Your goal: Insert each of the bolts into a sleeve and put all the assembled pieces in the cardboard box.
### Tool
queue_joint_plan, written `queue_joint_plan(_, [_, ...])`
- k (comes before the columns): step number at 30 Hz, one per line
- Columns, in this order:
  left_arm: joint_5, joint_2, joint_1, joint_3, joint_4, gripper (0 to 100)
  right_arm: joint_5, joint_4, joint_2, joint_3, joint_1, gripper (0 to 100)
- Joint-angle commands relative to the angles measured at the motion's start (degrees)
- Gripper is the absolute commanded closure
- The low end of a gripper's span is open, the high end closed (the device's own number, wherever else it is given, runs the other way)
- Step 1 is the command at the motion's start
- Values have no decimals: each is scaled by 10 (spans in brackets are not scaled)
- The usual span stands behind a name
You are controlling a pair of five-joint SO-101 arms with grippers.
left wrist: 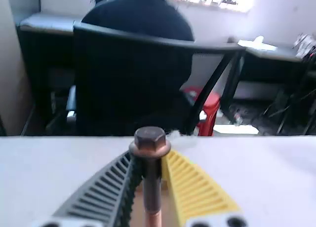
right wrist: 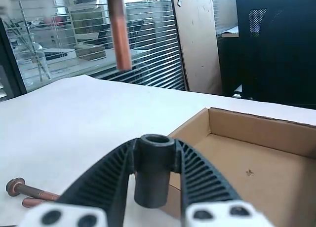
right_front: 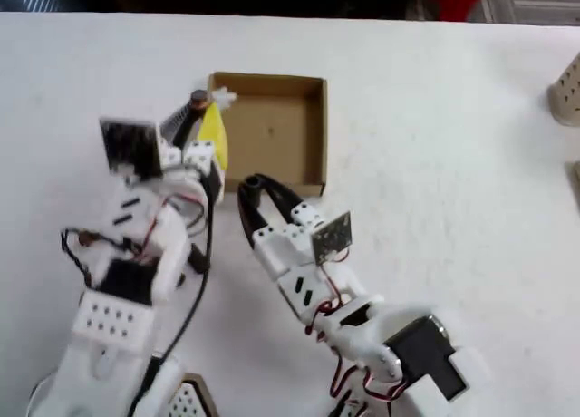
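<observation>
My left gripper (left wrist: 151, 163), with one grey and one yellow finger, is shut on a copper bolt (left wrist: 150, 140) just below its hex head. It is held over the left rim of the cardboard box (right_front: 272, 131). My right gripper (right wrist: 154, 155) has black fingers shut on a dark sleeve (right wrist: 154, 170), bore facing up, just in front of the box's (right wrist: 256, 158) near wall. The held bolt's shaft (right wrist: 119, 32) hangs above and beyond the sleeve, apart from it. Two loose bolts (right wrist: 22, 190) lie on the white table. In the high view, the left gripper (right_front: 205, 109) and right gripper (right_front: 254, 185) stand close together.
The box is open with a bare floor. A beige perforated block (right_front: 566, 95) stands at the table's right edge and another (right_front: 188, 401) sits at the front by the left arm's base. The table's far edge (left wrist: 256, 136) lies just beyond the box.
</observation>
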Motion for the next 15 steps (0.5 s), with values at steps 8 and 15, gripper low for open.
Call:
queue_joint_plan(8, [-4, -128, 87, 4, 103, 977, 9, -15, -1, -15, -2, 979])
queue_joint_plan(15, [-6, -168, 117, 1, 183, 977, 9, -15, -1, -15, 4, 979])
